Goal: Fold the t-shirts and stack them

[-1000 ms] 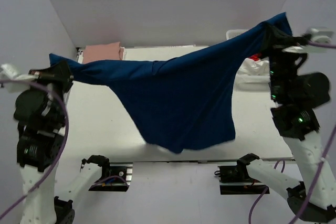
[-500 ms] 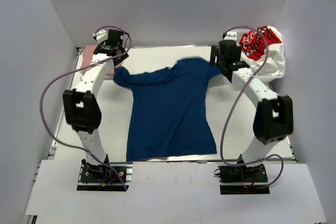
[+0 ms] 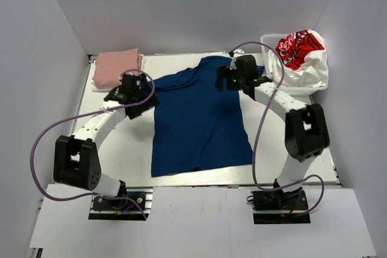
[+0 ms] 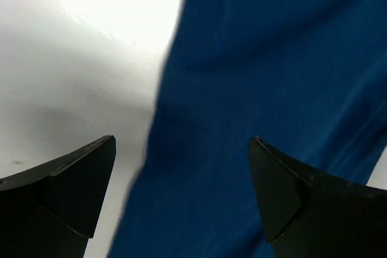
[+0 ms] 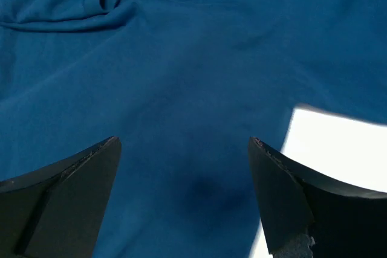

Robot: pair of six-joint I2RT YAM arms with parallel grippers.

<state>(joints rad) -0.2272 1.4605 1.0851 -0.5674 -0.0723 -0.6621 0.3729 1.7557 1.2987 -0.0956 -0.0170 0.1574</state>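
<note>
Navy shirt lies spread flat and unfolded mid-table. You see the left gripper over its left edge and the right gripper over its upper right part, both with jaws wide and empty. A pink shirt sits folded on a white one at the far-left corner, and a white shirt is bundled in the basket. Judged progress: two shirts done, the navy fold not begun. The arms cover the sleeves, and you cannot tell how many shirts the basket holds.

Lab test cell: grey walls enclose the table.
</note>
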